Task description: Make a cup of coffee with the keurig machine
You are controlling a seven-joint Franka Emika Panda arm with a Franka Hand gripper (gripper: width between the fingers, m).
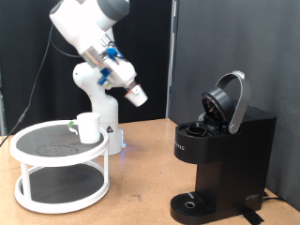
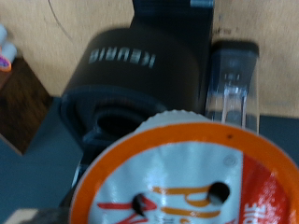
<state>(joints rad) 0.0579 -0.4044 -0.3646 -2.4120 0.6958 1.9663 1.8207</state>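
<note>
The black keurig machine (image 1: 220, 155) stands at the exterior view's right with its hinged lid (image 1: 232, 98) raised and the pod chamber open. It also shows in the wrist view (image 2: 140, 65), logo upside down. My gripper (image 1: 137, 94) hangs in the air to the left of the machine and above its height, shut on a used pod (image 2: 187, 177) with an orange rim and a punctured white foil top. The white cup (image 1: 88, 127) stands on the top tier of a round white shelf (image 1: 33, 153), apart from the gripper.
A small green-topped handle juts from the cup on the shelf. The machine's clear water tank (image 2: 229, 84) is at its side. The robot's white base (image 1: 111, 127) stands behind the shelf. A black curtain hangs behind the wooden table (image 1: 141, 187).
</note>
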